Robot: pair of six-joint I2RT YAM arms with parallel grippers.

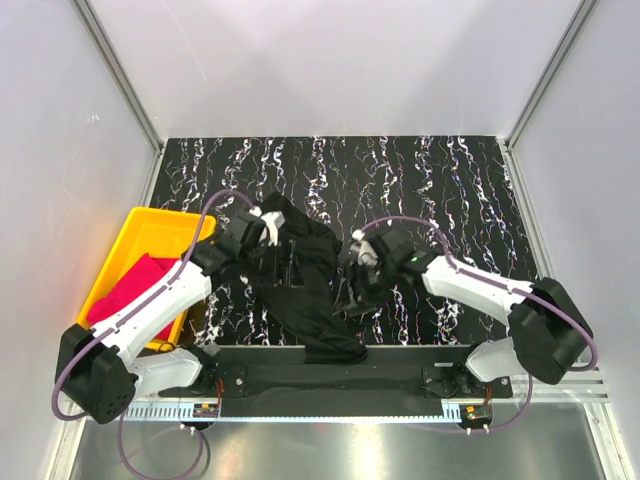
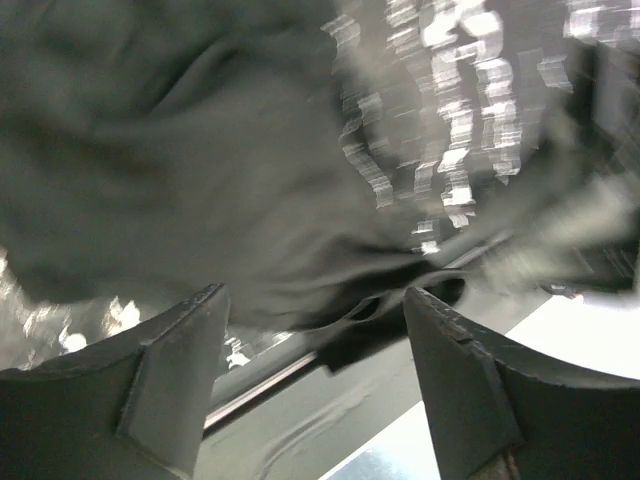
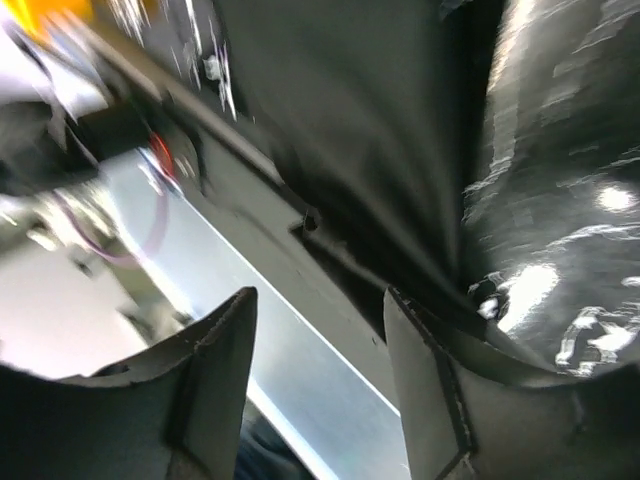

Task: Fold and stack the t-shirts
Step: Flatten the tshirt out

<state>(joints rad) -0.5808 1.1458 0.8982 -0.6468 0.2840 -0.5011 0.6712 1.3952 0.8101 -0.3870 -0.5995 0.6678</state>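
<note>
as the black t-shirt (image 1: 305, 290) lay bunched mid-table, trailing toward six o'clock, the left gripper (image 1: 264, 227) at its ten and the right gripper (image 1: 357, 260) at its three gaped empty (poised, i guessed, to pinch edges); the pink t-shirt (image 1: 135, 285) sat in the yellow tray (image 1: 150, 222) at nine.

Showing a plain black shirt (image 1: 310, 290), a plain magenta-pink shirt (image 1: 133, 280) and a bright yellow tray (image 1: 150, 220); running white streaks over a black table (image 1: 430, 180); pairing white shells with black joints on both arms (image 1: 470, 285).
</note>
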